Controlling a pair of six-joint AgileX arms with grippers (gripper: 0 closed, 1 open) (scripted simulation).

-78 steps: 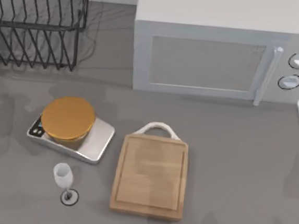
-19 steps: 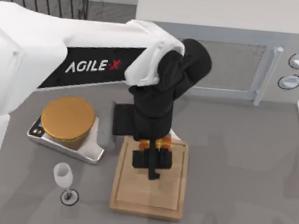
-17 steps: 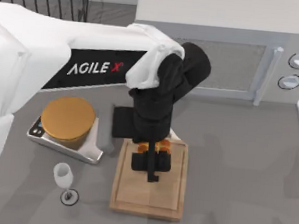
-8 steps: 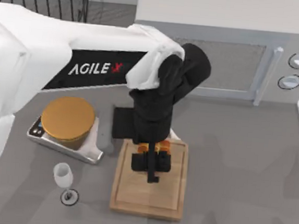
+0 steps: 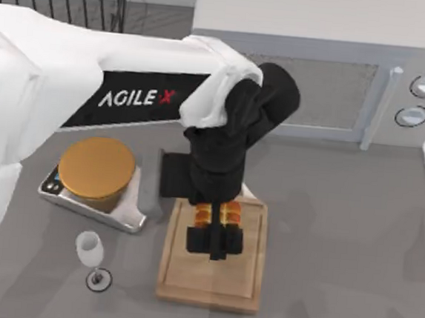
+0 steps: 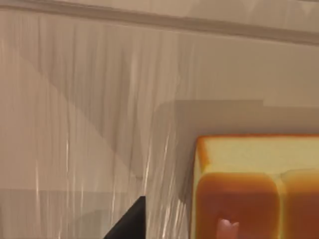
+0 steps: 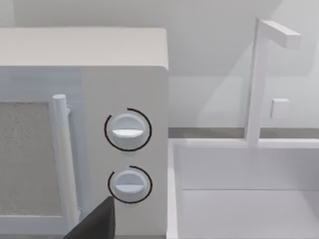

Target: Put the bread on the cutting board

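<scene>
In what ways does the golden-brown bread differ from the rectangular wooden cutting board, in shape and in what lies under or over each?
The golden-brown bread is a thick, segmented loaf; the rectangular light wooden cutting board is flat, with a white loop handle. The bread is over the board; the board lies on the grey table. The left end effector hangs over the board, at the bread. Both are brownish.

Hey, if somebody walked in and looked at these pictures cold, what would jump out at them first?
Probably the big white left arm sweeping in from the top view's left, its black left gripper low over the cutting board in the middle. Next, the round orange-brown-topped object, which sits on a silver scale left of the board, not on it. A small glass stands in front of the scale, and a microwave fills the back.
</scene>
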